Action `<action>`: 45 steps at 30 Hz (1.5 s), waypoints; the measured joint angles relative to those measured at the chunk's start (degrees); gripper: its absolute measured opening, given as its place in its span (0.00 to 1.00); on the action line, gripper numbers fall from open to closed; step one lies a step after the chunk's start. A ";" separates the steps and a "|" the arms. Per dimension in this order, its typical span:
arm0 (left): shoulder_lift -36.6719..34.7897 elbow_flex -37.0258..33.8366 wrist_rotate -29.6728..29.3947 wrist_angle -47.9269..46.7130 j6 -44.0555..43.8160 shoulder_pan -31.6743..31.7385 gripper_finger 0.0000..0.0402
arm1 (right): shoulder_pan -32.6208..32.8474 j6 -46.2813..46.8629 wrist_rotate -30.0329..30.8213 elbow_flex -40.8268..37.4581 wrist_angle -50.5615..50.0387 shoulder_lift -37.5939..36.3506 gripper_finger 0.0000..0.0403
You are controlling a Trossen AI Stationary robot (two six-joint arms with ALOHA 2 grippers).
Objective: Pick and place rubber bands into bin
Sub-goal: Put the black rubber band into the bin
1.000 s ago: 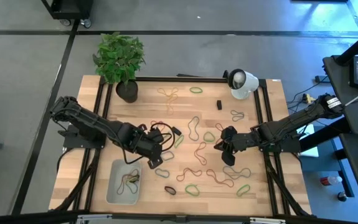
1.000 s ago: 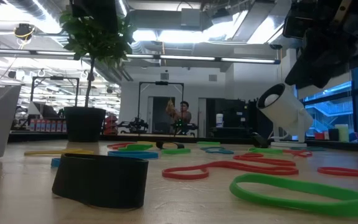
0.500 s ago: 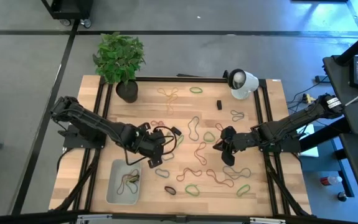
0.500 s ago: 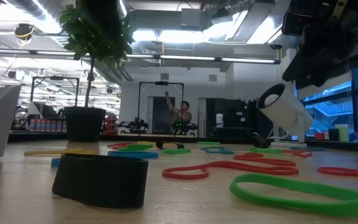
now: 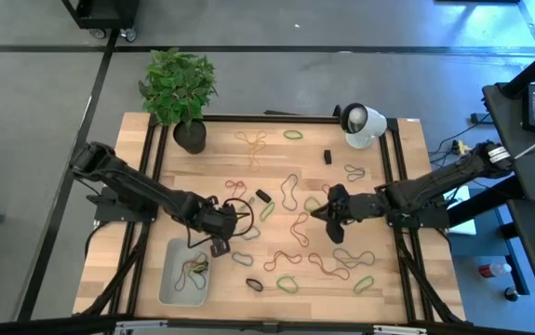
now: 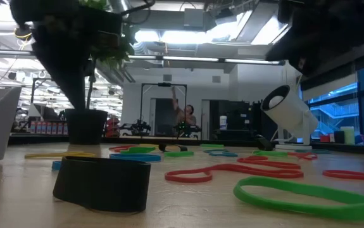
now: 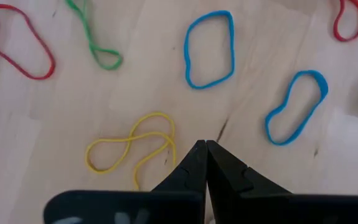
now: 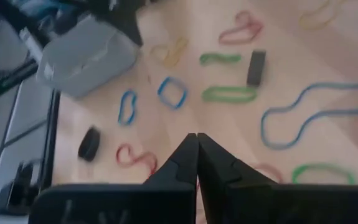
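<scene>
left arm [image 5: 137, 191]: black, jointed, looped black cable | right arm [image 5: 430, 191]: black (silver wrist collar) | fingers [image 7: 222, 177]: dark, tapered, notched

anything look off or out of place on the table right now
Mostly the rubber bands: loops lie strewn across the wooden table, only a few sit in the bin. The left gripper is shut with nothing visible between its fingers. A white camera-like device lies tipped at the far edge.
</scene>
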 joint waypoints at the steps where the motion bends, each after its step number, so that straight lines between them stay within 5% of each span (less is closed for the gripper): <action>1: -0.88 -0.90 -0.18 0.24 0.37 0.00 0.00 | -0.48 -0.15 0.45 0.96 -0.52 0.61 0.02; 20: -22.29 -15.59 -4.85 2.27 3.93 0.81 0.00 | -20.34 4.73 0.58 30.42 -30.58 29.24 0.02; 36: -23.35 -15.75 -6.91 2.36 6.28 3.51 0.00 | -33.81 12.15 -1.46 33.06 -42.99 37.32 0.35; 45: -23.37 -15.75 -6.26 2.72 3.00 7.74 0.00 | -42.46 5.93 0.05 31.44 -44.13 37.25 0.46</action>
